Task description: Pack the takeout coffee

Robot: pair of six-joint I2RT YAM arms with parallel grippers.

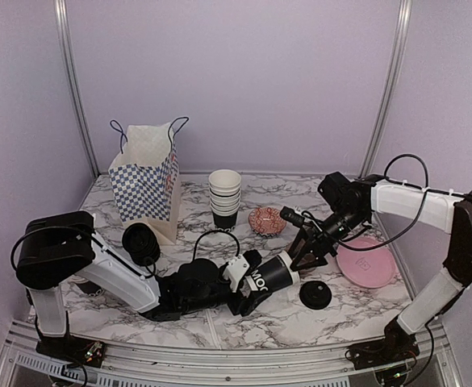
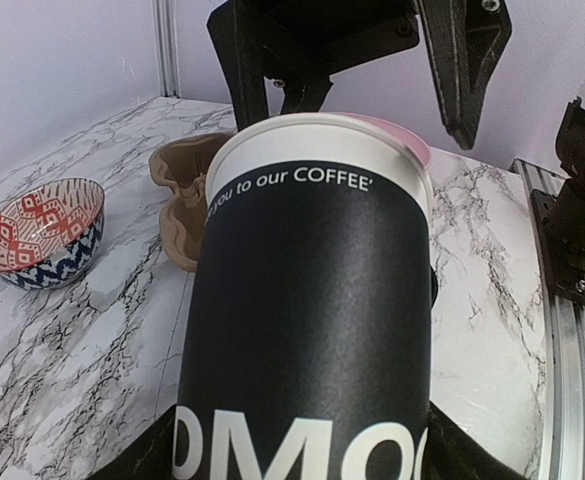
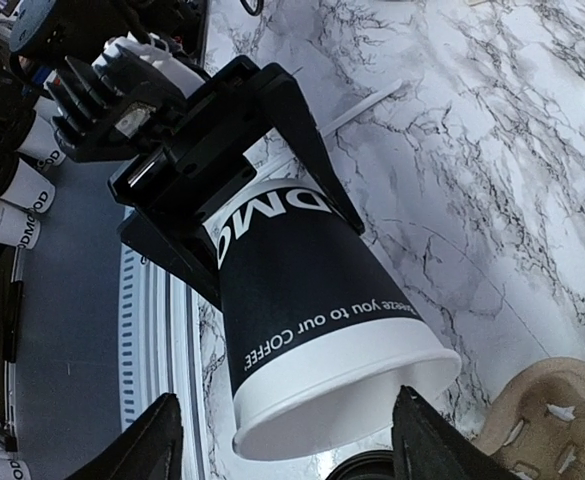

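The left end effector (image 1: 254, 284) is clamped on the base end of the black cup (image 1: 277, 274), holding it off the worktop (image 1: 357, 310) and tipped nearly flat. The cup's long axis runs from that grip toward about two o'clock in the overhead view. Its white-rimmed mouth is open, with no lid on it.

Right at that mouth sits the right end effector (image 1: 307, 251). It is spread apart and holds nothing, with its fingers (image 3: 144, 442) standing either side of the rim and not touching it.

So the cup is in the left arm's hands, and the right arm is the only free one near it. A loose black lid (image 1: 315, 294) lies on the worktop at roughly four o'clock from the cup's mouth, close under the right arm. The checked paper bag (image 1: 145, 181) stands well off at ten o'clock.
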